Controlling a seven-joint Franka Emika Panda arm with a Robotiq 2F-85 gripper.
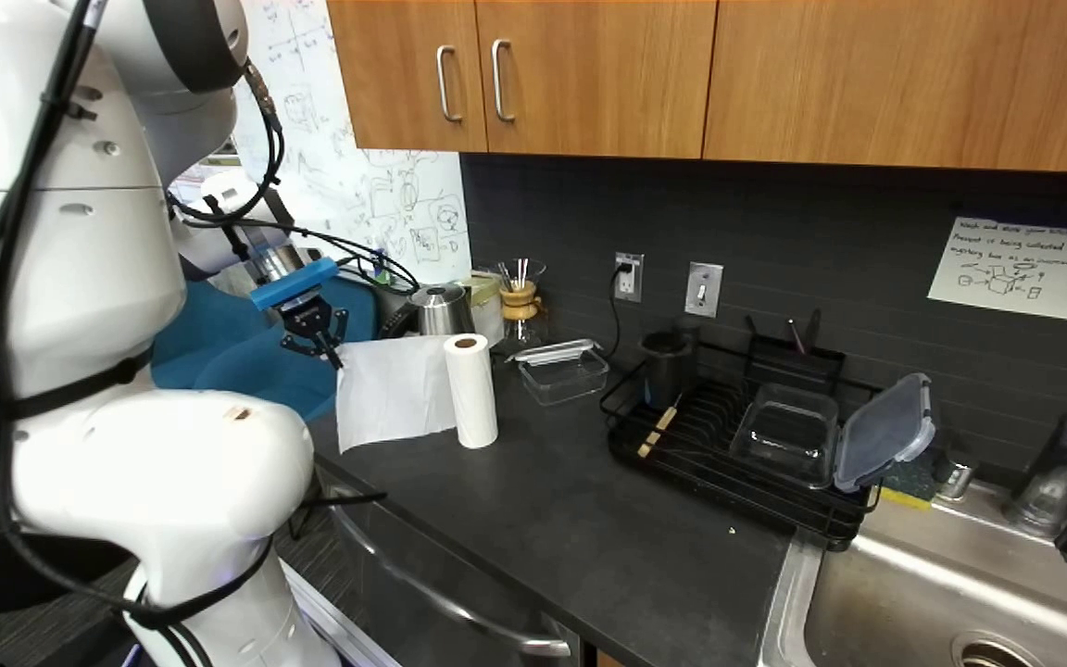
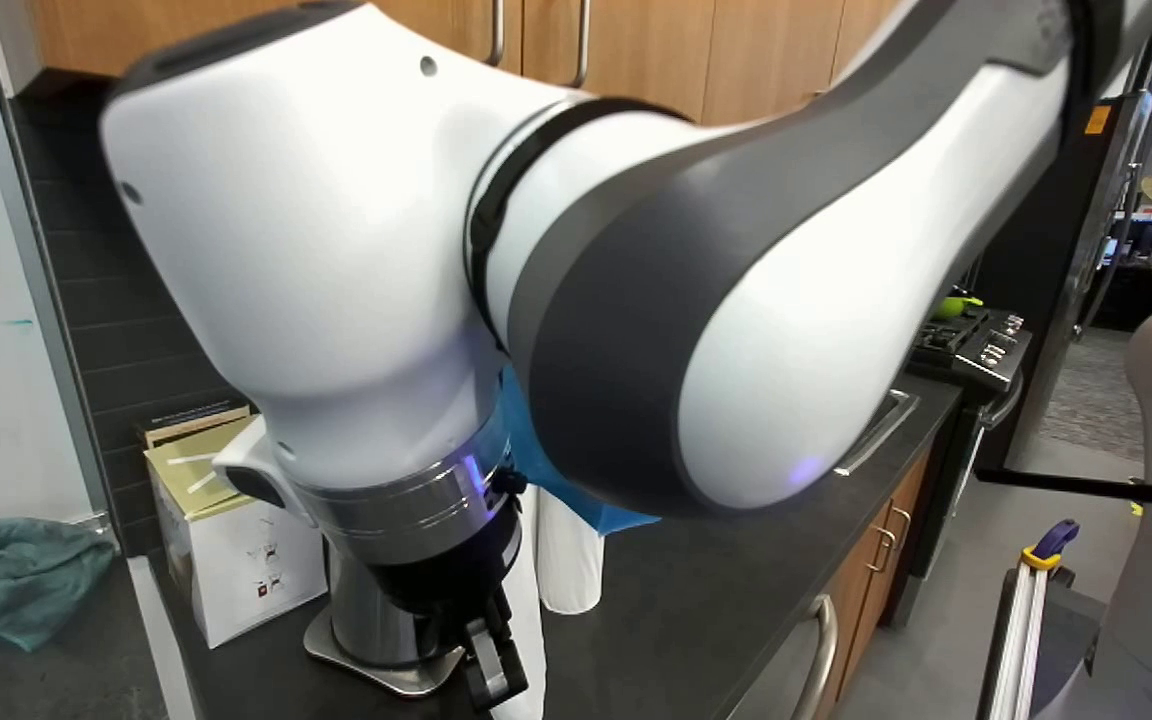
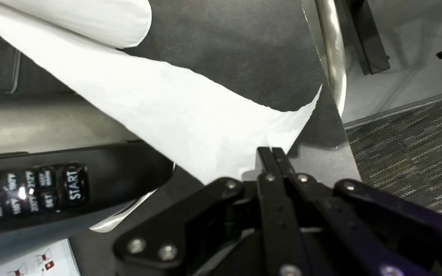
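My gripper (image 1: 337, 359) is shut on the free end of a white paper towel sheet (image 1: 395, 389). In the wrist view the fingertips (image 3: 270, 149) are together with the sheet (image 3: 190, 103) pinched between them. The sheet stretches from the fingers to an upright paper towel roll (image 1: 471, 398) standing on the dark counter (image 1: 580, 500). The roll also shows in the wrist view (image 3: 106, 19). A steel kettle (image 1: 441, 315) stands behind the sheet; its black handle (image 3: 121, 165) is close to the gripper's left in the wrist view. The arm hides much in an exterior view (image 2: 491, 670).
A glass container (image 1: 563, 375) stands behind the roll. A black dish rack (image 1: 682, 472) with containers is near the sink (image 1: 913, 593). A white box (image 2: 256, 570) is beside the kettle. A dishwasher handle (image 1: 459, 602) runs below the counter edge. Cabinets (image 1: 589, 74) hang above.
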